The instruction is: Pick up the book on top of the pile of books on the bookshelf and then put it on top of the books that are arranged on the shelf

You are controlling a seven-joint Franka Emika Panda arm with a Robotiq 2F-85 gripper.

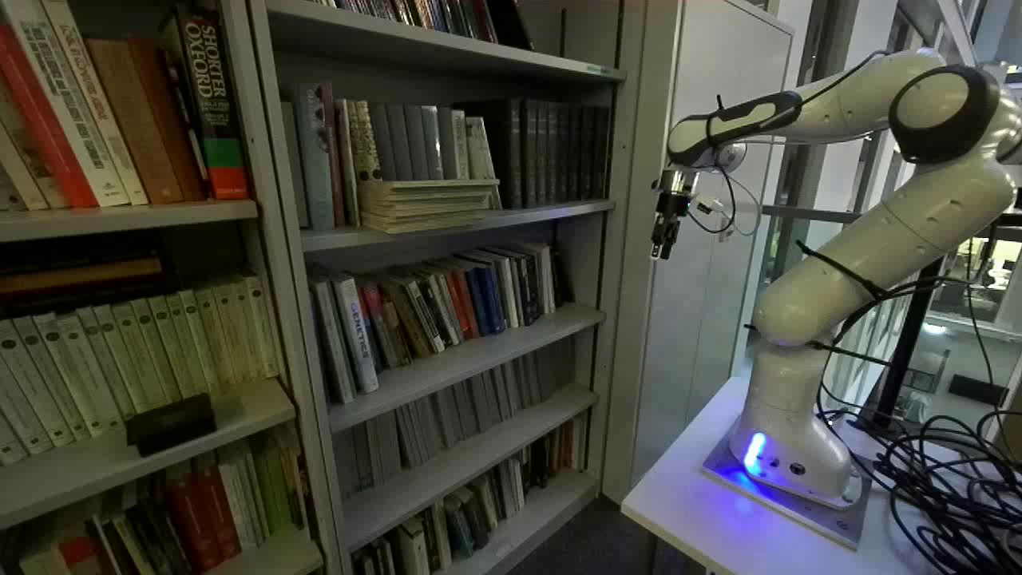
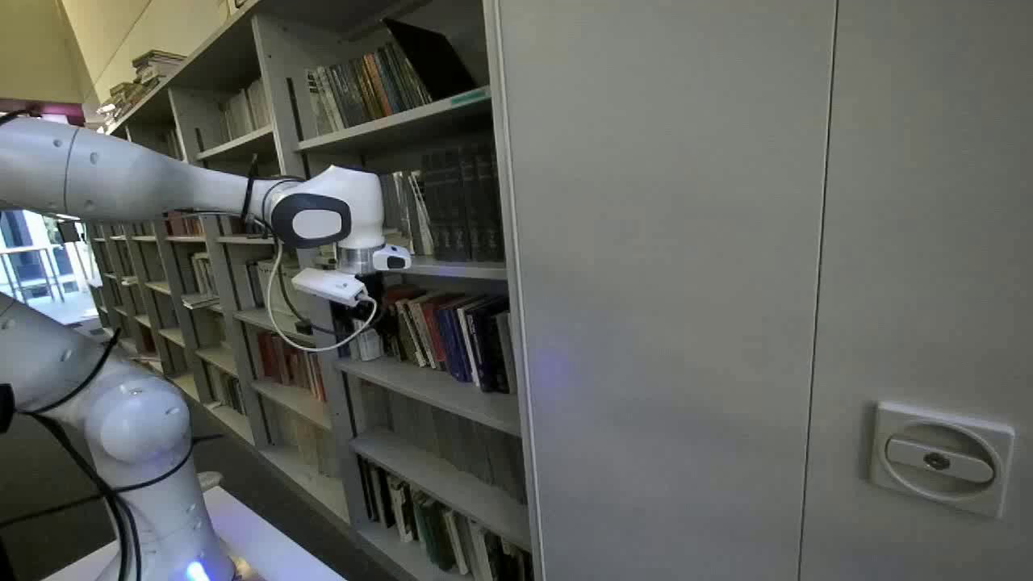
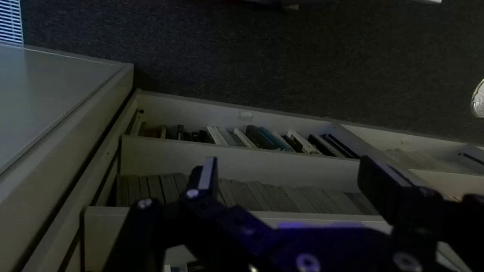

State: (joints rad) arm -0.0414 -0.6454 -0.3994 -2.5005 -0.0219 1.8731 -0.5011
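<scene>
In an exterior view the pile of books (image 1: 427,212) lay to the left of the gripper (image 1: 662,248) and well apart from it, across open air. The top book (image 1: 429,184) rested flat on that pile, near the front edge of its shelf (image 1: 559,212) in the bookshelf (image 1: 511,351), left of the shelf's middle; its long side seemed to run along that edge. The gripper hung pointing down, out in front of the bookshelf and seen from there against the grey panel (image 1: 695,303); the wrist view showed its jaws spread wide with nothing held. The arranged books (image 1: 415,144) stood upright just behind the pile, and whether they touched it could not be told. Past the pile's right end, a bare strip of shelf ran along the front edge before the dark spines (image 1: 551,152), which looked like the best room for a jaw to come in. Between the tops of the row and the board overhead (image 1: 479,49) the slot seemed low, so setting the book there would probably call for a flat, shallow lift and a wrist kept outside the front edge.
</scene>
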